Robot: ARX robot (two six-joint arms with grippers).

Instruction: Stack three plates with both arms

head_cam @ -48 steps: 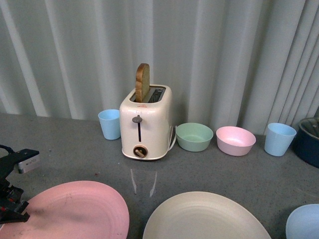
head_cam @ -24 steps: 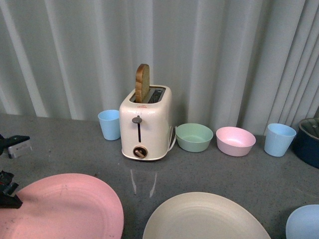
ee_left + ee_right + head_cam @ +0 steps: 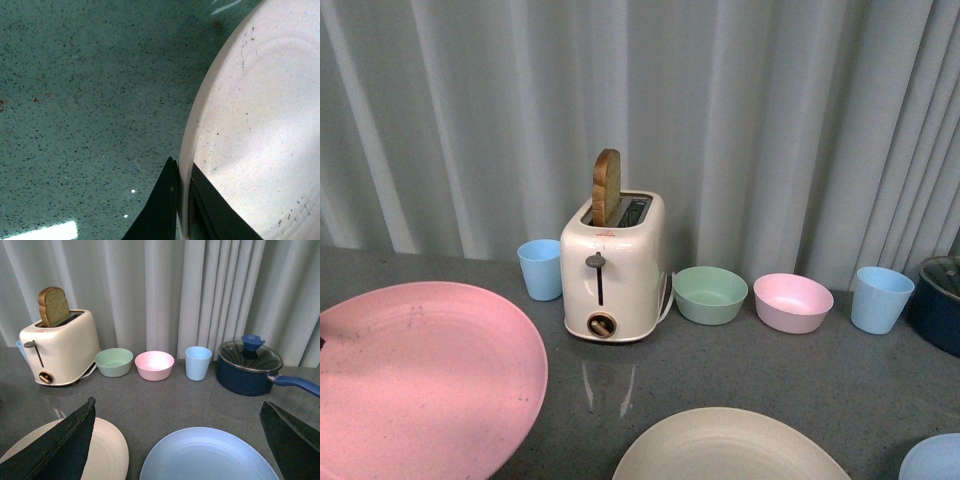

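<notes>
The left gripper (image 3: pixel 183 169) has its fingers (image 3: pixel 159 205) clamped on the rim of the large round matte pink plastic plate (image 3: pixel 420 380), over the grey speckled counter's (image 3: pixel 800 370) front left corner; the right gripper's (image 3: pixel 177 440) fingers (image 3: pixel 60 445) gape above the light blue round plate (image 3: pixel 207 457).

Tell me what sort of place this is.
Probably a mock kitchen counter in a lab: a toaster holding a bread slice, a lidded blue pot and a green bowl sit on a grey speckled worktop, backed by a plain curtain.
</notes>
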